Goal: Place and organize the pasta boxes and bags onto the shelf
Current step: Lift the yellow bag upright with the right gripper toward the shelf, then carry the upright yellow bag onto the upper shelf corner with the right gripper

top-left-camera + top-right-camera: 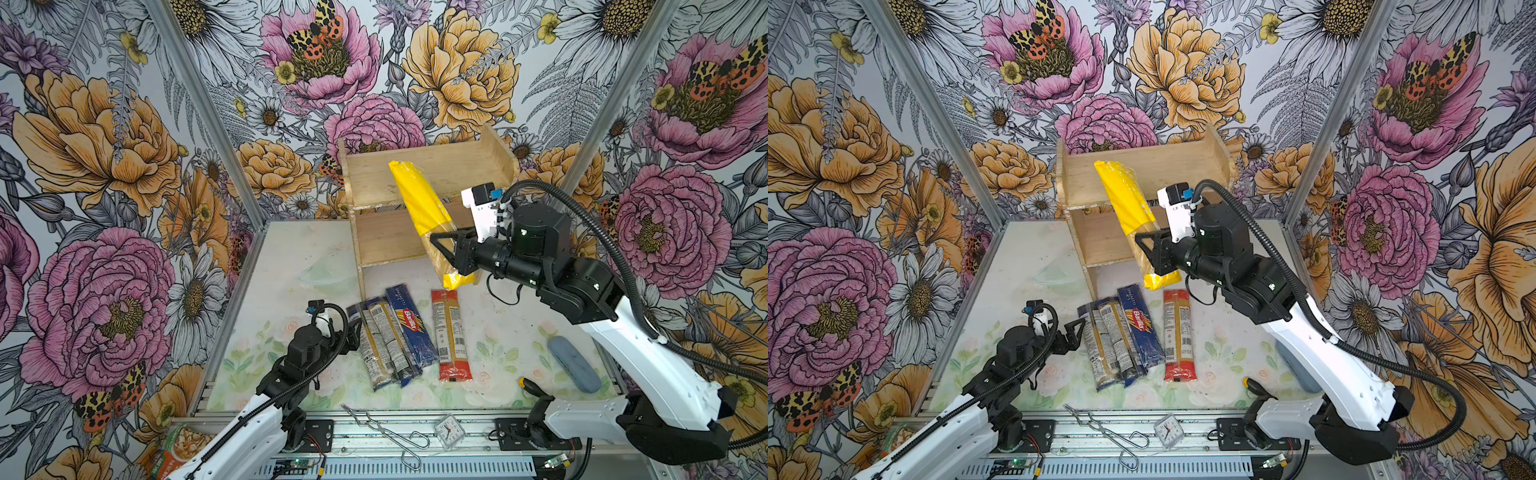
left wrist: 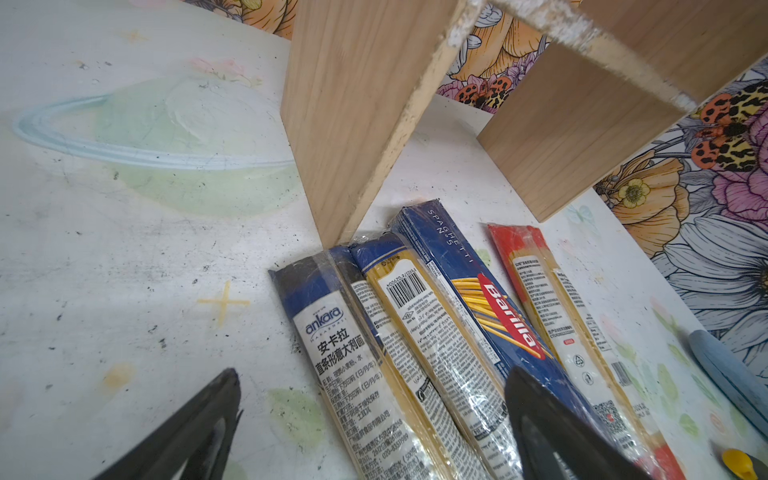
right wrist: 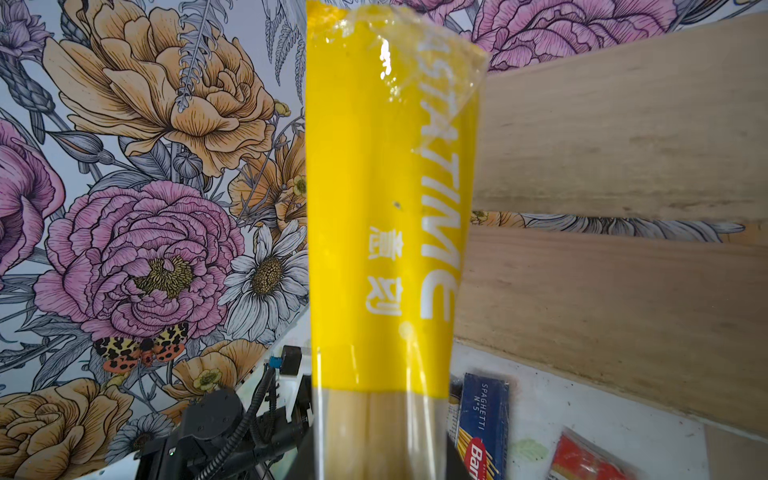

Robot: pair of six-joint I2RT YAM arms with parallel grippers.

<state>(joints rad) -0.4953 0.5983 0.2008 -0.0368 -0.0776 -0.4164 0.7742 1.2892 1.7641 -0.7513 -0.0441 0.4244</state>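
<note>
ITEM 1: yellow-ended pack (image 1: pixel 422 203). Clear film, spaghetti inside, yellow at both ends.
Loc: off the table, in front of the shelf (image 1: pixel 374 178), steeply tilted. It overlaps both tiers in both top views; can't tell if it touches the wood.
Hold: right gripper (image 1: pixel 444 246) has its jaws closed tight round the clear mid-section.
Print (wrist view): white "ASTATIME" down one side, start lost in crinkled film. Chinese chars beside it, not read.

SHELF: both tiers bare as far as seen, so 0 of 5 stowed.

STEP (est.): pack 1 in transit to shelf. Next move needs: swing pack in line w/ a tier, clear the side planks, set it down, then let go. Leave room for 4 more.

ITEMS 2–5: flat on table (image 1: pixel 291 257) in front of shelf, side by side, long axes toward it.
- slim pack A (image 2: pixel 332 340): dk-blue end. Label "ankara", "安卡拉", "直条形意大利面". Far end just by foot of shelf's left plank.
- slim pack B (image 2: pixel 419 316): dk-blue end, barcode, fine print too small. Lies against A.
- Barilla box (image 2: pixel 478 266): dk blue, "Barilla", "SPAGHETTI N°5". Lies against B.
- red-ended pack (image 2: pixel 552 299): clear, white label, QR code. Slightly apart from box, toward shelf's right plank.

AUX: left gripper (image 2: pixel 372 376) has its jaws spread full and empty, poised over slim packs A/B. Likely next pick.
</note>
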